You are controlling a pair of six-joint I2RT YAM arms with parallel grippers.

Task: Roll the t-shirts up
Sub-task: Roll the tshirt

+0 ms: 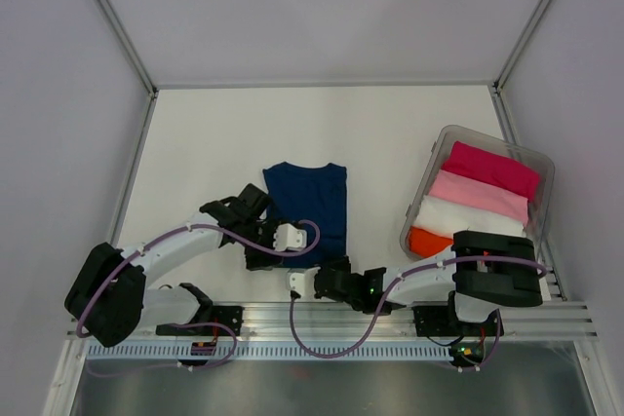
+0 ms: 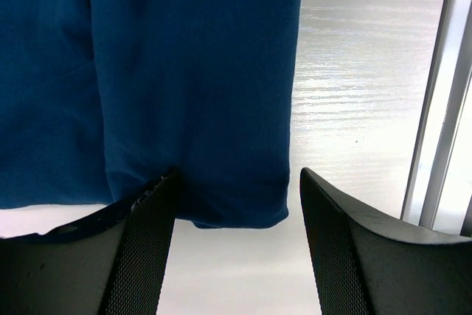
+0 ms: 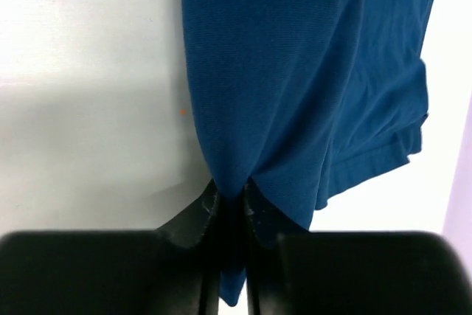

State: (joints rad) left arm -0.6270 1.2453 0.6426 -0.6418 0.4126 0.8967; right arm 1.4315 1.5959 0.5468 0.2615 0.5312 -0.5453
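Note:
A dark navy-blue t-shirt (image 1: 310, 192) lies in a broad rectangle on the white table. My right gripper (image 1: 314, 268) is shut on its near edge; in the right wrist view the cloth (image 3: 295, 57) is pinched and pulled into a peak between the closed fingers (image 3: 234, 189). My left gripper (image 1: 274, 246) is open at the shirt's near left corner. In the left wrist view that corner (image 2: 184, 71) lies between the spread fingers (image 2: 238, 175), and I cannot tell whether the left finger (image 2: 151, 219) touches the cloth. More t-shirts, magenta (image 1: 492, 168), pale pink (image 1: 478, 194), white (image 1: 468, 219) and orange-red (image 1: 429, 241), lie folded in a bin.
A clear plastic bin (image 1: 538, 168) stands at the right side of the table. An aluminium rail (image 1: 390, 314) runs along the near edge and shows in the left wrist view (image 2: 442, 108). Grey walls enclose the table on three sides.

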